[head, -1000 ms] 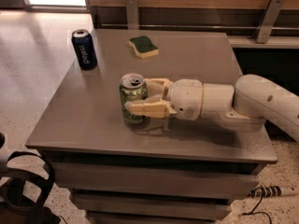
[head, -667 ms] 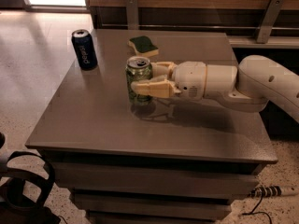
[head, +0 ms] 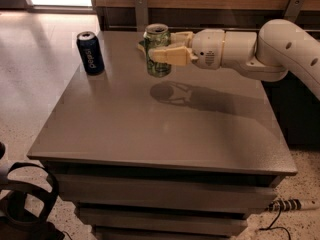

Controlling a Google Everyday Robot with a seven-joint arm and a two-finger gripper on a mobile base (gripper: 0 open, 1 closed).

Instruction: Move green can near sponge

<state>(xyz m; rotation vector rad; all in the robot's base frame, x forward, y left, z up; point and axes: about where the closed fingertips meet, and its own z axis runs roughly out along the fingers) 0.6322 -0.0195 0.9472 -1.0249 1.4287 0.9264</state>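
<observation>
The green can (head: 158, 59), green patterned with a silver top, is held upright in my gripper (head: 160, 46), lifted above the grey table (head: 150, 139); its shadow lies on the tabletop below. The gripper reaches in from the right and is shut on the can's sides, one tan finger (head: 167, 55) across its front. The sponge (head: 141, 46) lies at the table's far edge, almost wholly hidden behind the can; only a sliver shows at the can's left.
A dark blue Pepsi can (head: 90, 53) stands at the table's far left. A wooden wall with metal brackets runs behind the table. A power strip (head: 292, 204) lies on the floor at the right, and dark equipment (head: 25, 204) stands at the lower left.
My gripper has lifted the green can off the table and carried it toward the far edge, so that it now stands in front of the sponge. The Pepsi can has not moved.
</observation>
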